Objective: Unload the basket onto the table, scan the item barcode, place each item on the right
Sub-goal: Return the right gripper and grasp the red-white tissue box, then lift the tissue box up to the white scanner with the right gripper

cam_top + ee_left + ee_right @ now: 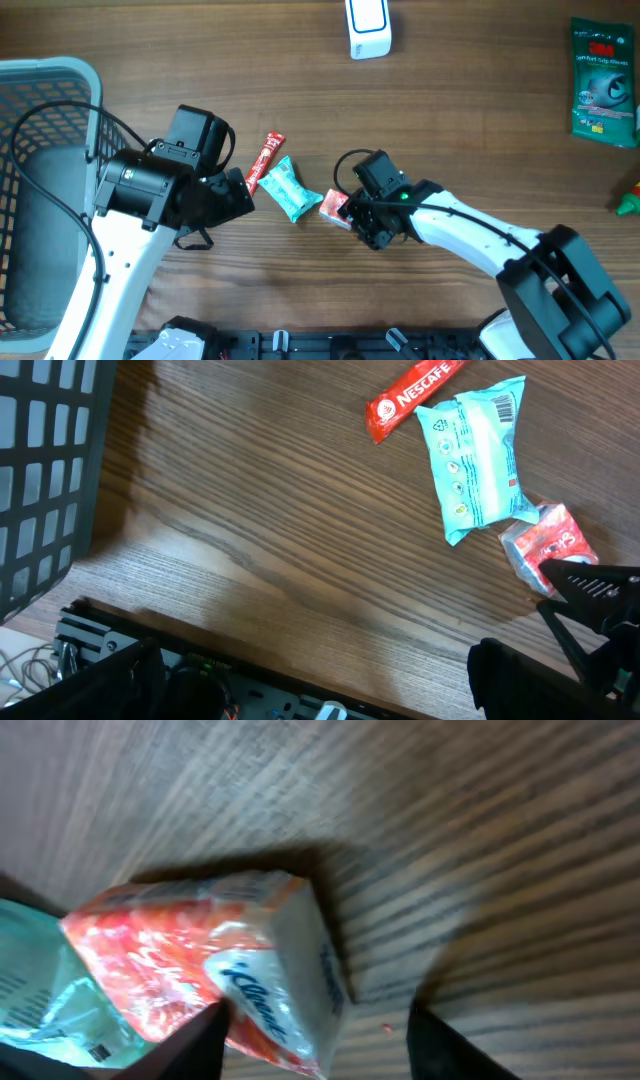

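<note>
Overhead first: the right gripper [348, 212] sits over the tissue pack [334, 206] at table centre, with the scanner [368, 28] up at twelve o'clock. The right wrist view shows its fingers [205, 1042] apart, straddling the pack's white end. One pad is at the red side and the other stands clear, so nothing is clamped. The left gripper [236, 193], at nine o'clock from the pack, is spread wide and empty.

For a clean pick, I'd say centre the pack between the pads before squeezing, and squeeze gently. It looks like a soft block in glossy, crinkly film, red-orange with a white end panel, so it will likely give and could slide. No barcode shows on the faces in view, so expect a turn before it meets the scanner.

The teal pouch [291, 188], a puffy pillow shape with crimped ends, lies against the pack at ten o'clock. Lift straight up to avoid dragging it.
</note>
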Tool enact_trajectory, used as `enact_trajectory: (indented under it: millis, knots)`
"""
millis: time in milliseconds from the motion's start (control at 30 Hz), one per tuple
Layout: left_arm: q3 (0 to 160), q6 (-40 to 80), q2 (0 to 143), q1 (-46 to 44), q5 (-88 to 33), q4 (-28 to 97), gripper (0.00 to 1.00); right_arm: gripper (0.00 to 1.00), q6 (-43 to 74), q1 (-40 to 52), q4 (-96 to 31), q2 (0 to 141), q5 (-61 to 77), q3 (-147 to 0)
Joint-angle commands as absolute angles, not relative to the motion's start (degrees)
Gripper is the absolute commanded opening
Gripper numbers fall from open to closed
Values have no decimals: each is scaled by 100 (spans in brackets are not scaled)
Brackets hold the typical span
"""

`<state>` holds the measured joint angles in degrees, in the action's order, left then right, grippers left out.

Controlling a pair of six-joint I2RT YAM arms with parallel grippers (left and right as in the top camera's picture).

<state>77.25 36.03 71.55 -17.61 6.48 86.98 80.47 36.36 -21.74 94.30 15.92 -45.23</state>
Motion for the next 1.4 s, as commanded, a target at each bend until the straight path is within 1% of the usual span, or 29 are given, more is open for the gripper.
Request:
enact_trajectory:
  millis: [0, 133, 200, 267, 300, 367, 433, 533, 633, 700, 733, 800, 900, 933, 1000, 1033, 1367]
  knots:
    - [7730, 3514, 7113, -1741, 622, 8702, 100, 54, 8095, 3658, -2001, 9607, 1337, -4464]
    - [7730, 3514, 7113, -1741, 622, 8705, 100, 50, 8101, 3708, -1813, 9826, 1339, -4464]
    - [7730, 3514, 7113, -1741, 622, 8702, 100, 38, 8114, 3756, -1793, 9963, 1343, -4464]
    - [7732, 3514, 7113, -1741, 622, 8702, 100, 22, 8099, 3758, -1791, 9996, 1363, -4464]
    - [7732, 3514, 7113, -1741, 622, 8702, 100, 4, 8086, 3756, -1798, 9961, 1361, -4464]
    - [7730, 3514, 7113, -1741, 622, 8702, 100, 4, 7896, 3721, -1776, 9880, 1363, -4466]
    - [7730, 3514, 7113, -1741, 622, 8702, 100, 4, 7456, 3597, -1798, 9592, 1389, -4466]
    - [7730, 3514, 7113, -1741, 622, 8702, 100, 4, 6248, 3380, -1868, 8768, 1380, -4466]
    - [7732, 3514, 7113, -1741, 622, 8702, 100, 4, 3636, 3323, -1848, 7489, 1339, -4466]
    - [7730, 3514, 7113, -1741, 622, 8702, 100, 4, 2453, 3323, -1883, 7008, 1404, -4466]
    - [7732, 3514, 7113, -1741, 622, 8702, 100, 5, 2110, 3323, -1909, 6783, 1546, -4466]
    - [7730, 3514, 7113, -1741, 622, 8702, 100, 4, 1323, 3323, -1920, 6093, 2073, -4466]
    - [7730, 3514, 7113, -1741, 622, 8702, 100, 4, -353, 3323, -2064, 5284, 3006, -4466]
    - [7732, 3514, 7113, -1741, 622, 8702, 100, 4, -1162, 3323, -2246, 4969, 3682, -4466]
    - [7732, 3514, 7113, -1741, 622, 8702, 100, 4, -2043, 3323, -2563, 4652, 4429, -4466]
    - [7732, 3514, 7113, -1741, 622, 8705, 100, 4, -2272, 3323, -2689, 4552, 4569, -4466]
    - [7730, 3514, 7113, -1741, 622, 8702, 100, 4, -2543, 3323, -2679, 4466, 4884, -4466]
